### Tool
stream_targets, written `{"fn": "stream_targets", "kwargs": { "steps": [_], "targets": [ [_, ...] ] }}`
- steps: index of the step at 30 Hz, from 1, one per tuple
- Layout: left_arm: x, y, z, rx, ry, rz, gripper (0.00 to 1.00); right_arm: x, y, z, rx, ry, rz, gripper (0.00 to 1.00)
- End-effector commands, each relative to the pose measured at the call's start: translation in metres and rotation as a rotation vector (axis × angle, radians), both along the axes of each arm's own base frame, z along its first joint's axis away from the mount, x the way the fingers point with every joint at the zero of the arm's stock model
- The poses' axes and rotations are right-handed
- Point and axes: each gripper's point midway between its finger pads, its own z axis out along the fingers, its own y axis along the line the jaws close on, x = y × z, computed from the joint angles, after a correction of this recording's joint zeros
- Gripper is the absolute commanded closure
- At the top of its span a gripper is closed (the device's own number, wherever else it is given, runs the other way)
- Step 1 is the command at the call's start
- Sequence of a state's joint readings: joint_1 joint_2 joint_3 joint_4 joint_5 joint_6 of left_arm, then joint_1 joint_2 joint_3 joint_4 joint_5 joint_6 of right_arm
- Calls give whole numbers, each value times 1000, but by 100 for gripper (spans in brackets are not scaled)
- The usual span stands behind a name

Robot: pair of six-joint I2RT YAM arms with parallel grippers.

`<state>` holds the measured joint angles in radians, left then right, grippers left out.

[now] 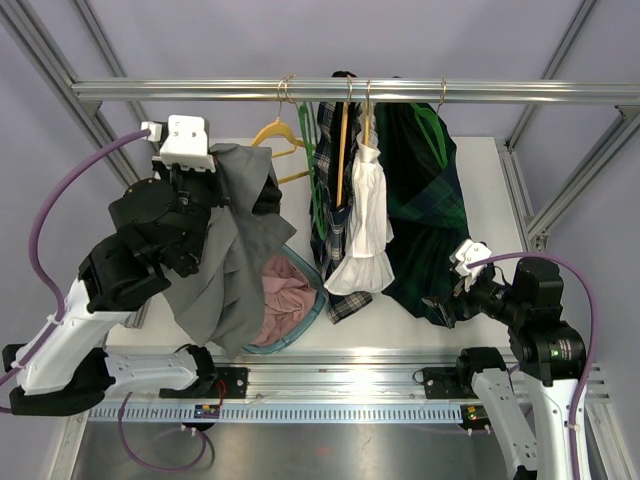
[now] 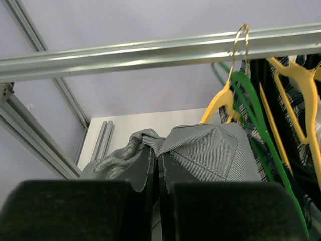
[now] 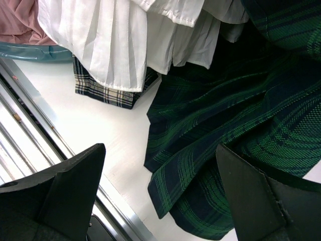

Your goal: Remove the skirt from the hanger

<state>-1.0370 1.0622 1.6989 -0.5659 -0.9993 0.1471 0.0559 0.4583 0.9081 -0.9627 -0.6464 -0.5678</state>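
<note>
Skirt (image 1: 225, 255) (grey) pinched in left gripper (image 2: 155, 160) jaws, unclear if off yellow hanger (image 1: 278, 135); right gripper (image 3: 160, 150) jaws wide, empty. Next: lower into basket (image 1: 317, 303), release.

Grey twill skirt (image 1: 225, 260) hangs bunched and draped; yellow hanger (image 2: 225, 95) is right by it, its lower part hidden by the cloth.

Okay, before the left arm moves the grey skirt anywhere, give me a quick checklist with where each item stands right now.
1. Left gripper shut on grey skirt: ok.
2. Skirt free of yellow hanger: cannot tell, the cloth hides the hanger's lower part.
3. Basket under the skirt's hem: ok, partly.
4. Right gripper open and empty: ok.
5. Right gripper clear of green skirt: cannot tell, it is very close.
</note>
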Motion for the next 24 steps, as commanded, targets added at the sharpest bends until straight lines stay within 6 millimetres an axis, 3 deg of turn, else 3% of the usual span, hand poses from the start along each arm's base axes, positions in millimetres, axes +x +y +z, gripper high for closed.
{"fn": "stream_targets", "kwargs": {
  "steps": [1,10,16,24],
  "targets": [
    [-3,6,19,-184,-76,-31,100,5,0,6,7,-35,-8,0],
    [9,24,20,-257,-103,32,100,5,-1,6,8,-32,-11,1],
    [23,33,4,-315,-65,70,100,5,-1,5,7,-33,-8,1],
    [33,37,29,-477,-132,56,100,5,-1,5,4,-33,-11,0]
  ]
}}
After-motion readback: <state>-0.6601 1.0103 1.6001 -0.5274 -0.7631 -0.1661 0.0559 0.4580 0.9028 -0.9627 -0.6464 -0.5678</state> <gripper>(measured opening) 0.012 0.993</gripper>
